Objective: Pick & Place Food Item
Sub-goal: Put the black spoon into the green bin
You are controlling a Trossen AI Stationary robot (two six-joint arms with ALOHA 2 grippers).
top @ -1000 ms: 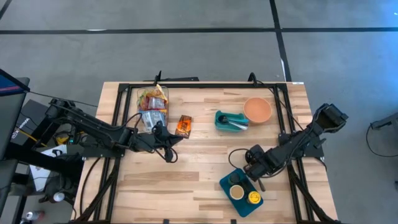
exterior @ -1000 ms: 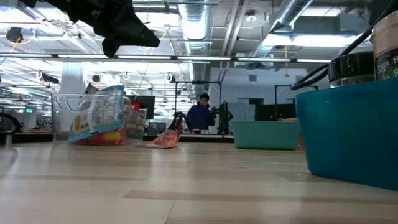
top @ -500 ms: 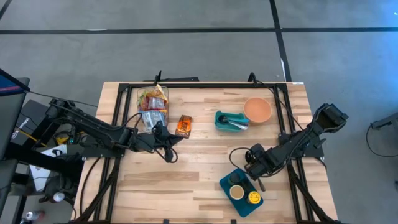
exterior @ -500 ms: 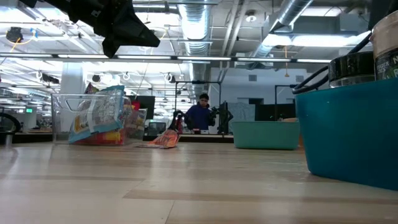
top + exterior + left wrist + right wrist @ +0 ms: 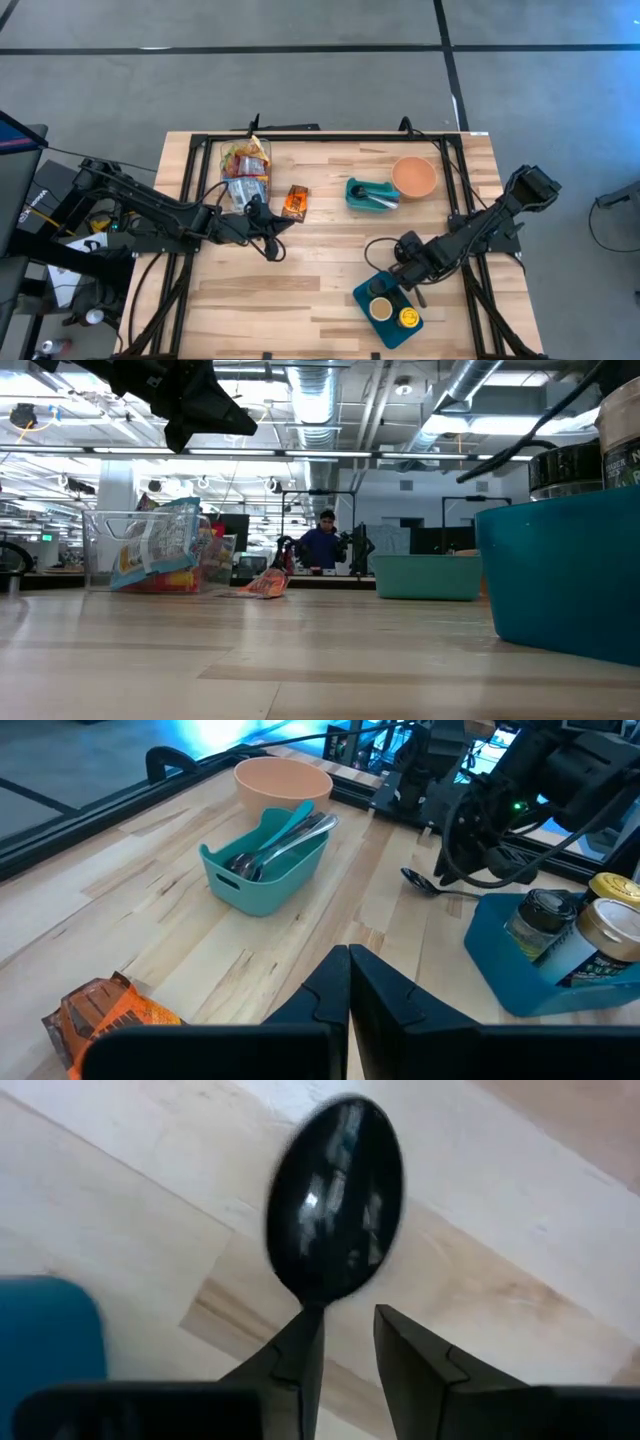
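Right wrist view: right pincer (image 5: 345, 1342) is part open above the neck of a black spoon (image 5: 335, 1198), over the worktop (image 5: 320, 270) at its 4 o'clock area, beside the blue tray (image 5: 388, 308). Left pincer (image 5: 262, 222) is clenched empty, with the orange snack packet (image 5: 294, 202) at its 1 o'clock. The spoon looks light, stiff and slick, so grip the thin handle.

Open-plan robotics lab, exposed ceiling ducts (image 5: 320, 400), grey concrete floor (image 5: 300, 80) around the wooden table (image 5: 320, 290), person (image 5: 322, 545) at distant workstations
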